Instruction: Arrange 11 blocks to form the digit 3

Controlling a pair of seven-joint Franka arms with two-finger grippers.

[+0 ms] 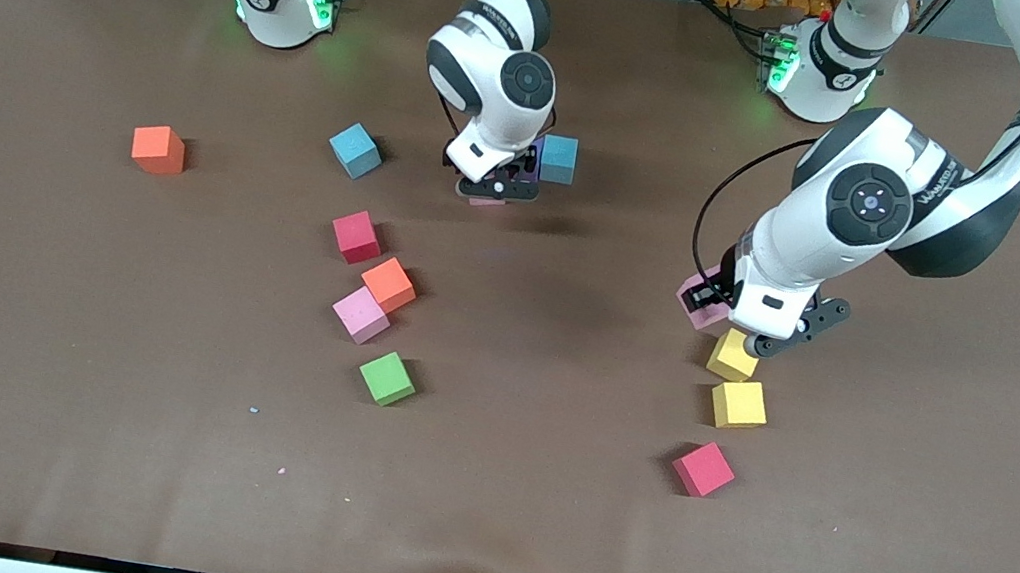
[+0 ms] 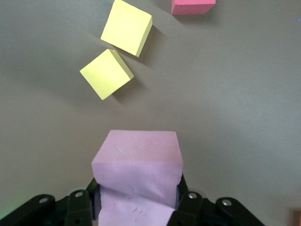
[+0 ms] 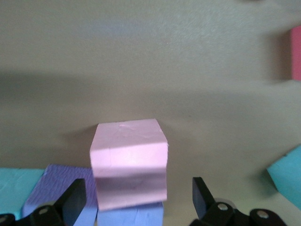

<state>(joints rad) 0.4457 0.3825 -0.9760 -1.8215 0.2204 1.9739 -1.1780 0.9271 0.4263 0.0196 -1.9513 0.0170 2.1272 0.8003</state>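
My left gripper is shut on a pink block, high over the table beside two yellow blocks. A red block lies nearer the front camera. My right gripper is open around another pink block, its fingers apart from it. That block rests against purple blocks next to a teal block. Loose blocks lie toward the right arm's end: light blue, red, orange, pink, orange.
A green cube lies nearer the front camera than the loose pink block. The brown table stretches wide around the scattered blocks. Both arm bases stand along the edge farthest from the front camera.
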